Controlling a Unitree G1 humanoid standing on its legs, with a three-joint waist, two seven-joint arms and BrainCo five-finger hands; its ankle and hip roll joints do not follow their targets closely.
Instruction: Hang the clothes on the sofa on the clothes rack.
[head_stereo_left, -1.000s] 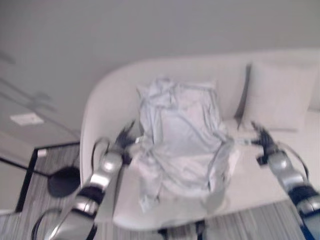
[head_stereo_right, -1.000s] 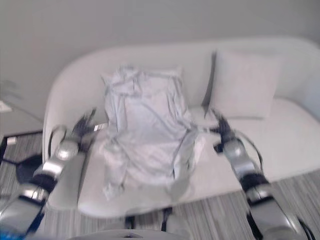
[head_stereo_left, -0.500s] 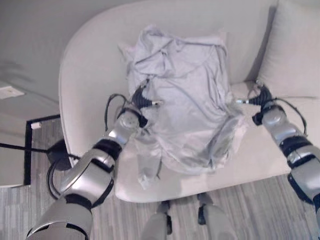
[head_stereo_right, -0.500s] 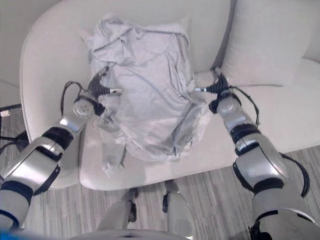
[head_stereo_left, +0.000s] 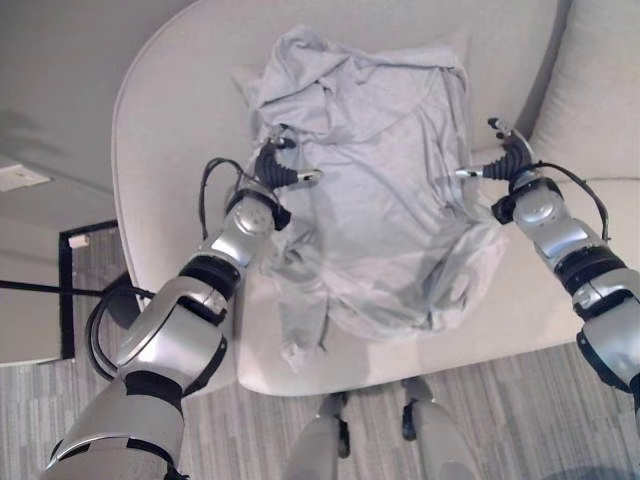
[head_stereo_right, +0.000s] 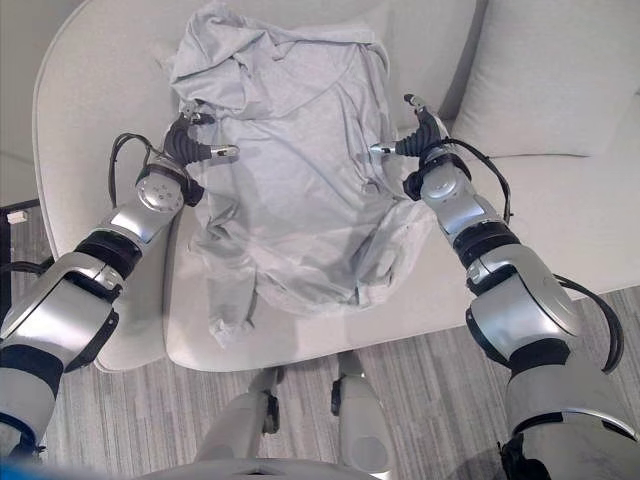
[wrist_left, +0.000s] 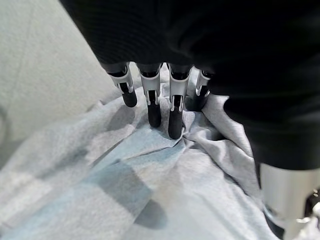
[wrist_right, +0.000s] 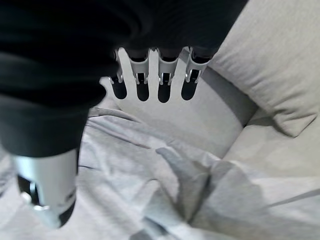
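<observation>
With both the left hand (head_stereo_left: 272, 172) and the right hand (head_stereo_left: 505, 160) open and holding nothing above the grey garment (head_stereo_left: 385, 200) on the sofa (head_stereo_left: 160, 130), each should, I think, close on a shoulder fold at the far edge before lifting.

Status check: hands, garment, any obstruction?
Left hand open, fingertips on light grey garment. Right hand open at its right edge, nothing gripped. Garment lies crumpled on cream sofa; cushion beside it. No obstruction seen.

Pale sofa (head_stereo_left: 170, 120) under grey garment (head_stereo_left: 380, 200), cushion (head_stereo_right: 560, 70)
</observation>
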